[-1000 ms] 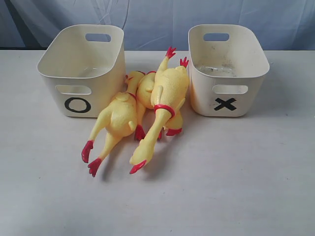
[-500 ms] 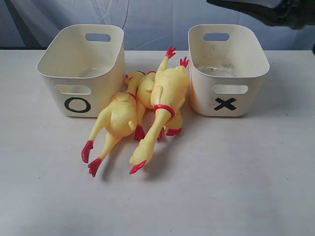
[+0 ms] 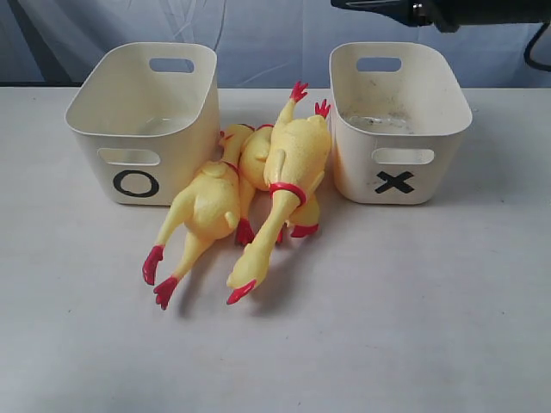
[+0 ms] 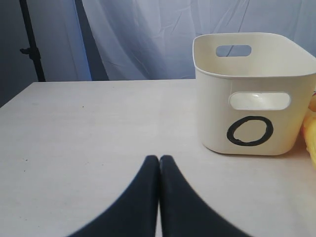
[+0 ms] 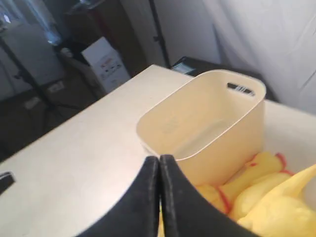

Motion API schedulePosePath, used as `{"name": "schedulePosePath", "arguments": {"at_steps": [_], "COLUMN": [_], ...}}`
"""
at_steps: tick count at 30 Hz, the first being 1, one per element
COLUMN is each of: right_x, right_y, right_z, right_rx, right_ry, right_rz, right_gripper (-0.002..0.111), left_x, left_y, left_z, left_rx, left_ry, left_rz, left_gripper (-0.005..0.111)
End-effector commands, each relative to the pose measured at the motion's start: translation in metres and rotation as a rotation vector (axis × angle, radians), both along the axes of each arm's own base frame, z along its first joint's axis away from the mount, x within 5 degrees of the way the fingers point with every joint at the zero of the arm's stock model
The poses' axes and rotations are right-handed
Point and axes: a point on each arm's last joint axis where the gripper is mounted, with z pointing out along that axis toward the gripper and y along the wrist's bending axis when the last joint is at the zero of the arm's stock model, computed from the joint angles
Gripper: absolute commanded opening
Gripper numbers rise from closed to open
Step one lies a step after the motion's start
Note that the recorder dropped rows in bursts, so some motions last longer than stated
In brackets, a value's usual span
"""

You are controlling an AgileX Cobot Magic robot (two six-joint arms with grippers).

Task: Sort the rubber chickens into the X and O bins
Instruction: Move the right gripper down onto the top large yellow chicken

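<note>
Three yellow rubber chickens lie in a pile between the bins: one on the left [image 3: 211, 202], one in the middle [image 3: 255, 159], and one on top at the right [image 3: 297, 155]. The O bin [image 3: 129, 176] stands left of the pile and the X bin [image 3: 430, 163] right of it; both hold no chickens. My right arm [image 3: 430, 10] reaches in high above the X bin. The right gripper [image 5: 159, 158] is shut on nothing, above the chickens [image 5: 261, 192] beside a bin [image 5: 217, 123]. The left gripper [image 4: 159, 158] is shut and empty, low over the table, short of the O bin [image 4: 256, 84].
A pale tabletop [image 3: 387, 327] stretches in front of the bins. A blue-white curtain [image 3: 275, 34] hangs behind. In the right wrist view, stands and a cardboard box [image 5: 106, 61] sit on the floor beyond the table's edge.
The right arm has come into the exterior view at the top right and moved left above the X bin. The chickens and bins have not moved.
</note>
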Motion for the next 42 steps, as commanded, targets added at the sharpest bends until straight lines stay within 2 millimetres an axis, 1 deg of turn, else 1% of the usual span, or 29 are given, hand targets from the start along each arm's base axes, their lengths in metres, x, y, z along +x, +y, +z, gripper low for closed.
{"name": "schedulePosePath", "arguments": {"at_steps": [1, 5, 8, 11, 14, 15, 18, 19, 20, 21, 23, 24, 25, 26, 27, 28, 30, 32, 34, 36, 41, 42], "right_x": [-0.005, -0.006, -0.004, 0.000, 0.003, 0.004, 0.014, 0.015, 0.014, 0.009, -0.010, -0.022, -0.034, -0.042, -0.049, -0.054, -0.060, -0.063, -0.064, -0.063, -0.060, -0.059], "right_y": [0.035, 0.075, 0.100, 0.111, 0.109, 0.106, 0.084, 0.075, 0.073, 0.073, 0.079, 0.079, 0.078, 0.073, 0.070, 0.066, 0.061, 0.060, 0.064, 0.075, 0.112, 0.117], "right_z": [0.000, -0.026, -0.051, -0.068, -0.074, -0.075, -0.077, -0.079, -0.080, -0.085, -0.102, -0.113, -0.123, -0.129, -0.133, -0.135, -0.138, -0.140, -0.140, -0.139, -0.117, -0.114], "right_rx": [-0.112, -0.205, -0.388, -0.477, -0.518, -0.501, -0.492, -0.487, -0.518, -0.678, -1.119, -1.308, -1.458, -1.565, -1.623, -1.633, -1.587, -1.471, -1.310, -1.120, -0.603, -0.541], "right_ry": [-0.155, -0.171, -0.311, -0.337, -0.335, -0.297, -0.159, -0.069, -0.059, -0.143, -0.411, -0.497, -0.534, -0.504, -0.443, -0.349, -0.155, 0.026, 0.153, 0.195, 0.133, 0.118], "right_rz": [-0.046, -0.008, 0.000, -0.049, -0.128, -0.187, -0.496, -0.615, -0.613, -0.503, -0.101, 0.103, 0.285, 0.393, 0.457, 0.446, 0.338, 0.141, -0.033, -0.098, -0.066, -0.065], "right_gripper": [0.000, 0.000, 0.000, 0.000, 0.000, 0.000, 0.000, 0.000, 0.000, 0.000, -0.001, -0.001, -0.001, -0.001, -0.001, -0.001, -0.001, -0.001, -0.001, -0.001, -0.001, -0.001], "left_x": [0.000, 0.000, 0.000, 0.000, 0.000, 0.000, 0.000, 0.000, 0.000, 0.000, 0.000, 0.000, 0.000, 0.000, 0.000, 0.000, 0.000, 0.000, 0.000, 0.000, 0.000, 0.000], "left_y": [0.000, 0.000, 0.000, 0.000, 0.000, 0.000, 0.000, 0.000, 0.000, 0.000, 0.000, 0.000, 0.000, 0.000, 0.000, 0.000, 0.000, 0.000, 0.000, 0.000, 0.000, 0.000], "left_z": [0.002, 0.002, 0.002, 0.002, 0.002, 0.002, 0.002, 0.002, 0.002, 0.002, 0.002, 0.002, 0.002, 0.002, 0.002, 0.002, 0.002, 0.002, 0.002, 0.002, 0.002, 0.002], "left_rx": [-0.007, -0.004, -0.004, -0.004, -0.004, -0.004, -0.004, -0.004, -0.004, -0.004, -0.004, -0.004, -0.004, -0.004, -0.004, -0.004, -0.004, -0.004, -0.004, -0.004, -0.004, -0.004], "left_ry": [-0.022, -0.022, -0.022, -0.022, -0.022, -0.022, -0.022, -0.022, -0.022, -0.022, -0.022, -0.022, -0.022, -0.022, -0.022, -0.022, -0.022, -0.022, -0.022, -0.022, -0.022, -0.022], "left_rz": [-0.003, -0.003, -0.003, -0.003, -0.003, -0.003, -0.003, -0.003, -0.003, -0.003, -0.003, -0.003, -0.003, -0.003, -0.003, -0.003, -0.003, -0.003, -0.003, -0.003, -0.003, -0.003], "left_gripper": [0.000, 0.000, 0.000, 0.000, 0.000, 0.000, 0.000, 0.000, 0.000, 0.000, 0.000, 0.000, 0.000, 0.000, 0.000, 0.000, 0.000, 0.000, 0.000, 0.000, 0.000, 0.000]}}
